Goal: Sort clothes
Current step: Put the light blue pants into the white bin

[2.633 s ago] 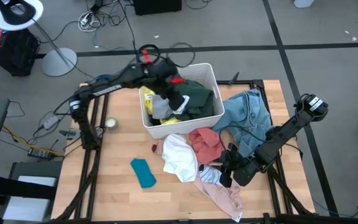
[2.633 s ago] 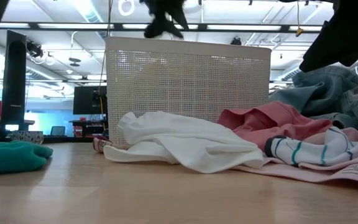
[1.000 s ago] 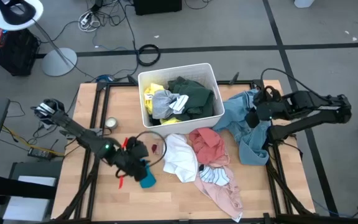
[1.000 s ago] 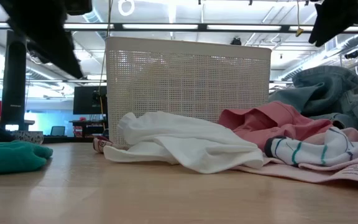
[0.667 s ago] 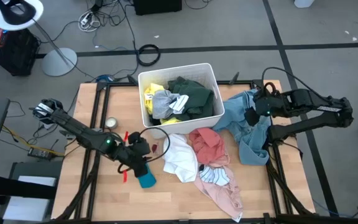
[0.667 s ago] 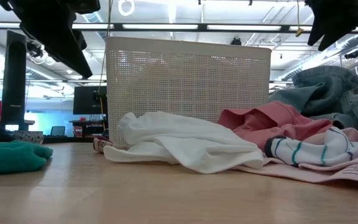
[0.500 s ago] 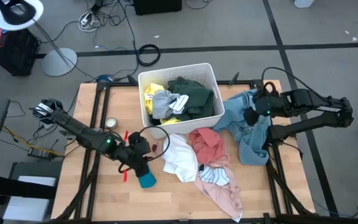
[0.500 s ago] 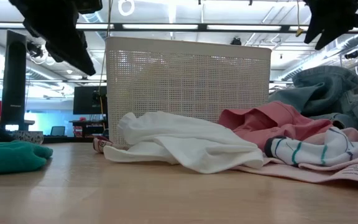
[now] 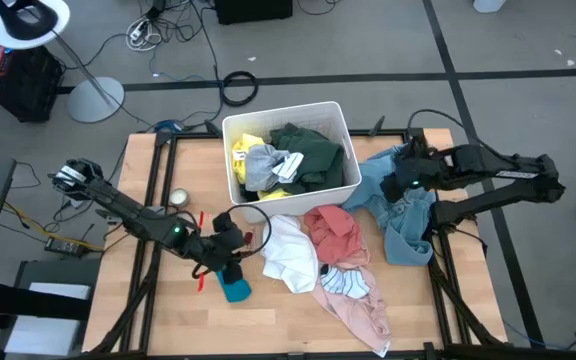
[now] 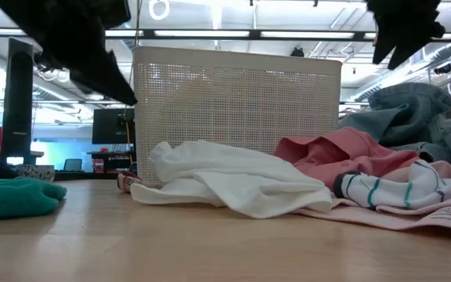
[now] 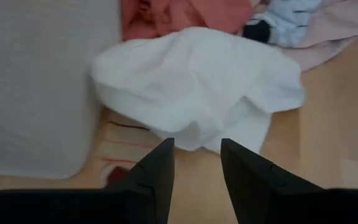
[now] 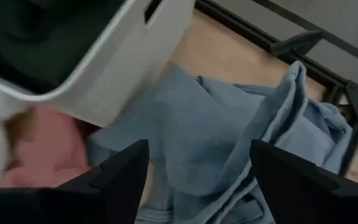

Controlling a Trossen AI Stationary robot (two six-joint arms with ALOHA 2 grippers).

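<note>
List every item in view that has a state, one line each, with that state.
Left gripper: open, empty, above the table near the white shirt.
Right gripper: open, empty, over the denim garment.
Bin: upright, holding green, yellow and grey clothes.
White shirt: crumpled on the table.
Denim garment: heaped at the table's right edge.
Pink garment: bunched beside the bin.
Teal cloth: lying apart, partly under the left gripper.

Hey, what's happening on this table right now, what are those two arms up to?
A two-armed robot is sorting clothes into a white bin that already holds dark green, yellow and grey pieces. The left gripper is open and empty, above the table facing the white garment, with a teal piece beside it. The right gripper is open above the light blue denim. Pink and striped items lie loose on the wood.
</note>
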